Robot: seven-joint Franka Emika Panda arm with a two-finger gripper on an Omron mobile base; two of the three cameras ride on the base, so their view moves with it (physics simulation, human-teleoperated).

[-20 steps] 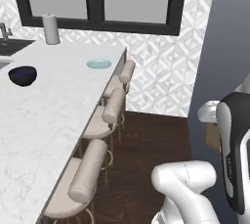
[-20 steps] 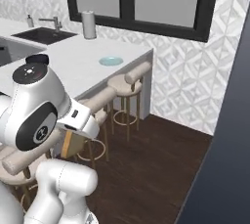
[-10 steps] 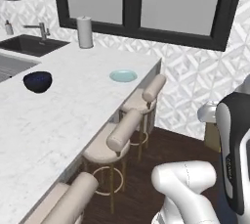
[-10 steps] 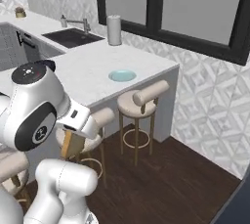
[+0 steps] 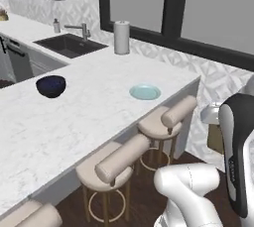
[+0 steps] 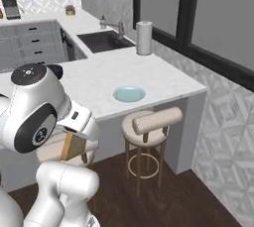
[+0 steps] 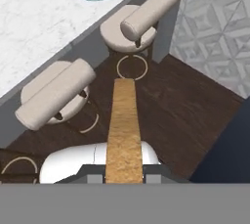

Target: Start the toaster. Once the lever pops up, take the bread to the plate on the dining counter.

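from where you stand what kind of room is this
A home kitchen, by the look of it: a sink with a faucet set in the worktop, a white marble-look dining counter with padded bar stools tucked along it, and grey cabinets.

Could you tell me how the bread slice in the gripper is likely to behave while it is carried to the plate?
The bread juts out straight from the gripper, so probably stiff. It looks thin, likely light. Its crumbly surface suggests a hard squeeze may break it.
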